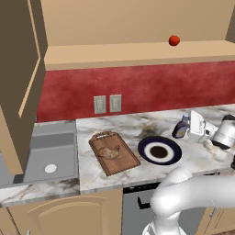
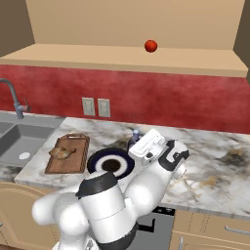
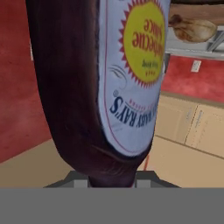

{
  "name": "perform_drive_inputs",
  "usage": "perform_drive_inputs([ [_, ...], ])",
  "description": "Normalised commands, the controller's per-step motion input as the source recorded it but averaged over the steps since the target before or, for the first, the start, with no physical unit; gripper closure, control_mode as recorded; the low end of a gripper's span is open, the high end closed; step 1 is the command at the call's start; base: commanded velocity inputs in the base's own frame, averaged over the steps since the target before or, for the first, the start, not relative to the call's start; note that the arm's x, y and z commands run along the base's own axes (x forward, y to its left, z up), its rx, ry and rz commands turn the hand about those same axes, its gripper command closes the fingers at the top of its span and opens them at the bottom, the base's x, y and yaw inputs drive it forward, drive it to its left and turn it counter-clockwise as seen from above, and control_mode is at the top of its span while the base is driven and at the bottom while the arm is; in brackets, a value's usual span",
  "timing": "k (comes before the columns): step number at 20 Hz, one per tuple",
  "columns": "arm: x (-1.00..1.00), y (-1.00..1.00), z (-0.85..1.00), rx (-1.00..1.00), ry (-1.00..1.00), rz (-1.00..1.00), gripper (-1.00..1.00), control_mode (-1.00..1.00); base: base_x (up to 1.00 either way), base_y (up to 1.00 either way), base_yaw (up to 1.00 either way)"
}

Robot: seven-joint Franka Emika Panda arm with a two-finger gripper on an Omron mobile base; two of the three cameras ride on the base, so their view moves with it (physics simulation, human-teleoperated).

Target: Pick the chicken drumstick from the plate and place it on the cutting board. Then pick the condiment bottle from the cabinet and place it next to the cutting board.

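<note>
My gripper (image 1: 189, 129) holds the condiment bottle (image 1: 181, 128), low over the counter (image 1: 114, 126) and just to the right of the plate (image 1: 159, 150). In the hand view the bottle fills the picture from very close and I can read its label; the fingers themselves show at the bottom of the picture, with the bottle held between them. The plate has nothing on it now. The chicken drumstick (image 1: 109, 152) lies on the cutting board (image 1: 113, 153), left of the plate, so the first half looks finished. What is left, I think, is to put the bottle down beside the board and let go. I cannot tell if the bottle already touches the counter. On the shelf of the cabinet (image 1: 137, 53) a small red ball (image 1: 174, 41) sits alone.
</note>
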Motion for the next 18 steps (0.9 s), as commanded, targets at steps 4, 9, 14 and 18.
perform_drive_inputs([
  [4, 0.03, 0.10, 0.00, 0.00, 0.03, 0.00, 1.00, -1.00, 0.00, 0.00, 0.00],
  [9, 0.12, 0.03, 0.00, 0.00, 0.00, 0.00, 1.00, -1.00, 0.00, 0.00, 0.00],
  [14, 0.12, -0.07, 0.00, 0.00, 0.02, -0.01, 1.00, -1.00, 0.00, 0.00, 0.00],
  [18, 0.08, -0.19, 0.00, 0.00, 0.03, -0.03, 1.00, -1.00, 0.00, 0.00, 0.00],
])
